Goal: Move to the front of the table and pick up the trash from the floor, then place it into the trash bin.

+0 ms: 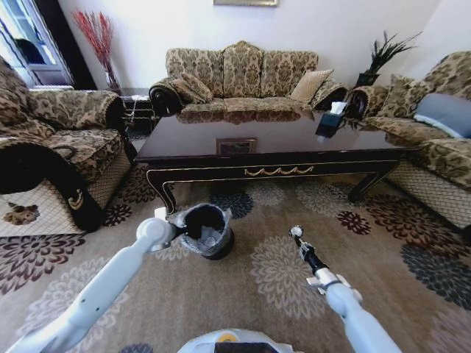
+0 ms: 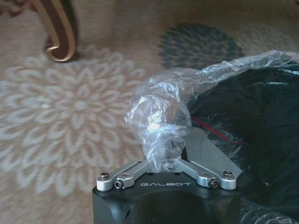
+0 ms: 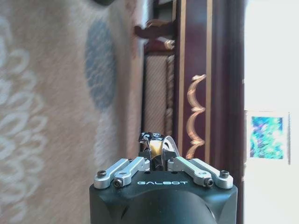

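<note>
We're looking at open patterned beige carpet [image 1: 280, 272] in front of us, so there's decent room to reach on the right side. The long glossy dark brown coffee table [image 1: 272, 143] is blocking everything ahead. The small black bin with its crinkled clear bag [image 1: 207, 229] is sitting just in front of the table's left leg, crowding the left side.

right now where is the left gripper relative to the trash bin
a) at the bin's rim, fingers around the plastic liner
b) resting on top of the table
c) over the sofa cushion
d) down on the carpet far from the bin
a: the left gripper is at the rim of the trash bin, its fingers closed around a bunched fold of the clear plastic liner.
</note>
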Controlling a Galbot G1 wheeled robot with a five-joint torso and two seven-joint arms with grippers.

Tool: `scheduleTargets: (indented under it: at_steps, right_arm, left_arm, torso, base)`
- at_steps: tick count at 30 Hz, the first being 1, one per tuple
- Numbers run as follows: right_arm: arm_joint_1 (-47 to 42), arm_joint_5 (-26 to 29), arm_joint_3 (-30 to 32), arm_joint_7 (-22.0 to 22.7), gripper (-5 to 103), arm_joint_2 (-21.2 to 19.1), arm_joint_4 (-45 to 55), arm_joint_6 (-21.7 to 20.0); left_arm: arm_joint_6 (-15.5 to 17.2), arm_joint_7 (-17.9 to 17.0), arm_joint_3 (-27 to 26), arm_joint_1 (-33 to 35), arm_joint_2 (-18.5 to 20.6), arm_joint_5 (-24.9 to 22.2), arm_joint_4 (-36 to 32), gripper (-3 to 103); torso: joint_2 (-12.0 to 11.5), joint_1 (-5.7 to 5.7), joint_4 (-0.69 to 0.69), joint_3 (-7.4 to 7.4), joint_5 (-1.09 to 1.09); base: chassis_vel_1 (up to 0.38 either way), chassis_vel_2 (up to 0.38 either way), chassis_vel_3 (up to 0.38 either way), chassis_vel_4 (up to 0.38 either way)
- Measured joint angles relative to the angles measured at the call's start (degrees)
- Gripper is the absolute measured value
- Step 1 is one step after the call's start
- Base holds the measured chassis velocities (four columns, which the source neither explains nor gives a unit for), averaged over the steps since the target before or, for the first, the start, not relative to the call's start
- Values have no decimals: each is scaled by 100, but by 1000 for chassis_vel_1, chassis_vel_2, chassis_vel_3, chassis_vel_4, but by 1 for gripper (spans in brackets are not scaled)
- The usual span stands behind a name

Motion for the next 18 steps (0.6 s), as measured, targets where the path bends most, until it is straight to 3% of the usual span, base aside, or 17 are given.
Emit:
scheduleTargets:
  at_steps: [7, 10, 15, 18]
  right_arm:
    - [-789, 306, 342, 81, 12, -185, 1360, 198]
    - [-924, 340, 399, 78, 12, -210, 1628, 216]
    - [-1491, 445, 570, 46, 12, -326, 2493, 285]
    - [-1782, 416, 534, 20, 12, -330, 2849, 364]
  left_arm:
    - [0, -82, 1157, -870, -853, 132, 577, 0]
    - [0, -96, 1321, -1000, -965, 153, 671, 0]
    - [0, -121, 1812, -1413, -1498, 254, 1051, 0]
    - [0, -190, 2102, -1617, -2026, 261, 1184, 0]
  torso:
    - [0, 0, -3, 0, -1]
    - [0, 0, -2, 0, 0]
    - [0, 0, 0, 0, -1]
    - [0, 0, -3, 0, -1]
  base:
    - [0, 0, 0, 0]
    - [0, 0, 0, 0]
    - [0, 0, 0, 0]
    - [0, 0, 0, 0]
